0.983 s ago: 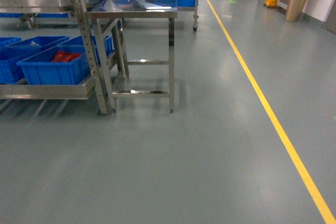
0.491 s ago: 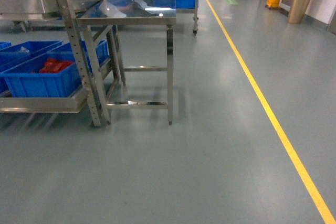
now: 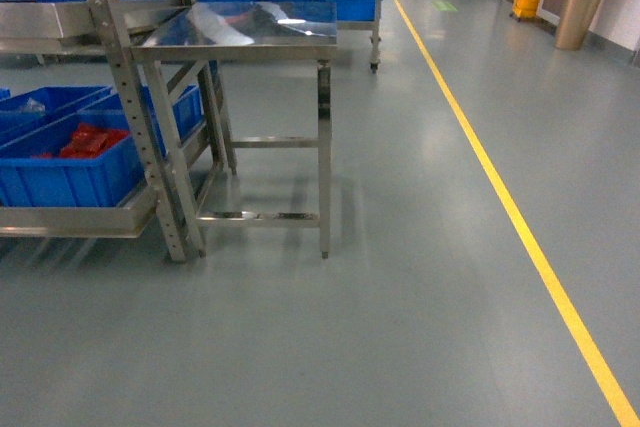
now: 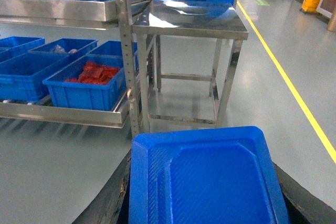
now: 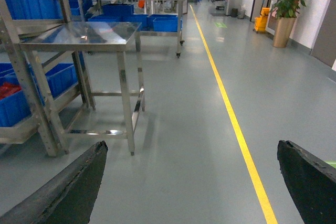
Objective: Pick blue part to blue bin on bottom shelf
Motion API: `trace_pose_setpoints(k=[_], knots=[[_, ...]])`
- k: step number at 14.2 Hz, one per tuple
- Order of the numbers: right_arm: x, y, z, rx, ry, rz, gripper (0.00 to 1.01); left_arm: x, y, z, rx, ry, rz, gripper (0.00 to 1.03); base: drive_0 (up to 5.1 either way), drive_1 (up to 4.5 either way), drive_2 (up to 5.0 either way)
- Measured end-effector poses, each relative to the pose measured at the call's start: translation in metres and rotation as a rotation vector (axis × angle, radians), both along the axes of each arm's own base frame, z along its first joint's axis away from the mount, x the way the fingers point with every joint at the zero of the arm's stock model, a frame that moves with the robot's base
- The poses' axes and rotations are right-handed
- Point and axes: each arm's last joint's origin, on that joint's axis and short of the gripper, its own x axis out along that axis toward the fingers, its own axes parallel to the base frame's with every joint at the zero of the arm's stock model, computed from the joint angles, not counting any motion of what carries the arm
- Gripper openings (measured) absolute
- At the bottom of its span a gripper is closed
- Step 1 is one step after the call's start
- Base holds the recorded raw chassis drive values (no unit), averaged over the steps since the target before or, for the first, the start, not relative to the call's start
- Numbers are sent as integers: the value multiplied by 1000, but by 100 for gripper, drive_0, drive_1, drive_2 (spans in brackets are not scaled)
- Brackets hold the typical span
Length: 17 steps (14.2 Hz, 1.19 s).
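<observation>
Blue part | lying between left tool's jaws, probably light, stiff, smooth; grasping by rim | right tool standing open, empty | blue bin waiting on shelf

The blue part is cut off by the bottom edge and hides the left pincer fingers. The shelf runs out at the left edge.

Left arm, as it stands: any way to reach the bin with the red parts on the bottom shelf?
Probably not yet. The bin with red parts sits well ahead across open floor, behind the rack post. The left gripper already carries a blue tray. Nothing else blocks it; the base likely must roll closer.
</observation>
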Motion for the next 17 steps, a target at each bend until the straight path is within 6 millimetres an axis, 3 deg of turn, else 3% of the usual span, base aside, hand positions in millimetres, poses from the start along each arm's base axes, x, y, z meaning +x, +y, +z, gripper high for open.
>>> trace_pose_setpoints(k=[17], knots=[[0,0,0,0,0,0,98,0,0,0,0,-2,-2,44,-4,420,-428]])
